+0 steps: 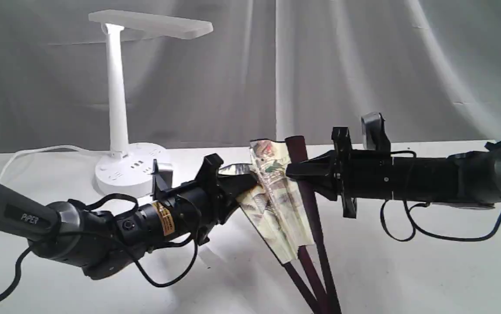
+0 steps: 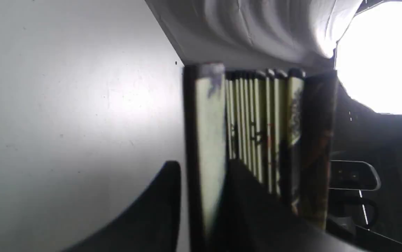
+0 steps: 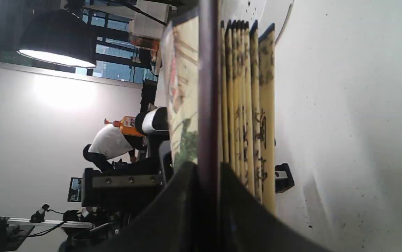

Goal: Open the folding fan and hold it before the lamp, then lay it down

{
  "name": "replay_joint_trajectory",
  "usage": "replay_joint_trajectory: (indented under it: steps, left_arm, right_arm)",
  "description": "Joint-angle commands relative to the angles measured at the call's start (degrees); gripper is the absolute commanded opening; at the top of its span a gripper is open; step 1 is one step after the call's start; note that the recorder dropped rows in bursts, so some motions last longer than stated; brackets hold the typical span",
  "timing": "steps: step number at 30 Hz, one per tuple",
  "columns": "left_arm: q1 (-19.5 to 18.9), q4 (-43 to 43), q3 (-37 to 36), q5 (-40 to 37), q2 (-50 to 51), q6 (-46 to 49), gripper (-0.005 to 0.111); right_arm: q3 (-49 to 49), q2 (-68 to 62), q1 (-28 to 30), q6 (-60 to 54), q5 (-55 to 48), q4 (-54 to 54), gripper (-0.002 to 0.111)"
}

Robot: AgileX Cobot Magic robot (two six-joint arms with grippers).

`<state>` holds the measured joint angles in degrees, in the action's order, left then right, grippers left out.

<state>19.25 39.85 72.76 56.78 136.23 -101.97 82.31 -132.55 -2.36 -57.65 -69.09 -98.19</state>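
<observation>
The folding fan (image 1: pixel 276 200) is held above the white table between both arms, partly spread, its pleats still bunched and its maroon ribs running down to the pivot near the front edge. My left gripper (image 1: pixel 246 181) is shut on the left guard. My right gripper (image 1: pixel 296 170) is shut on the right maroon guard. In the left wrist view the cream pleats (image 2: pixel 253 133) stand beside the gripper (image 2: pixel 204 199). In the right wrist view the maroon guard (image 3: pixel 207 105) runs down between the dark fingers of the gripper (image 3: pixel 207 182). The lamp (image 1: pixel 117 100) stands at the back left, well behind the fan.
The lamp's white cord (image 1: pixel 36 152) trails off to the left across the table (image 1: pixel 407 270). A grey curtain (image 1: pixel 363 65) hangs behind. The right wrist view shows a person (image 3: pixel 110 143) and equipment beyond the table.
</observation>
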Motion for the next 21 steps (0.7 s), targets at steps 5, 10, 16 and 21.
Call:
replay_joint_trajectory:
  steps: [5,10,16,21]
  left_arm:
    - [0.30,0.08,0.20,0.31,-0.11,0.54,0.000]
    - [0.30,0.38,0.20,0.42,-0.11,0.32,0.000]
    - [0.30,1.40,0.20,0.42,-0.11,-1.04,0.000]
    - [0.30,3.20,0.20,1.14,-0.11,-2.31,0.000]
  right_arm:
    - [-0.16,1.05,0.10,-0.36,-0.87,-0.35,0.000]
    - [-0.16,1.05,0.10,-0.58,-0.87,-0.25,0.000]
    - [-0.16,1.05,0.10,-0.59,-0.87,-0.25,0.006]
    - [-0.16,1.05,-0.43,-0.59,-0.87,-1.55,0.030]
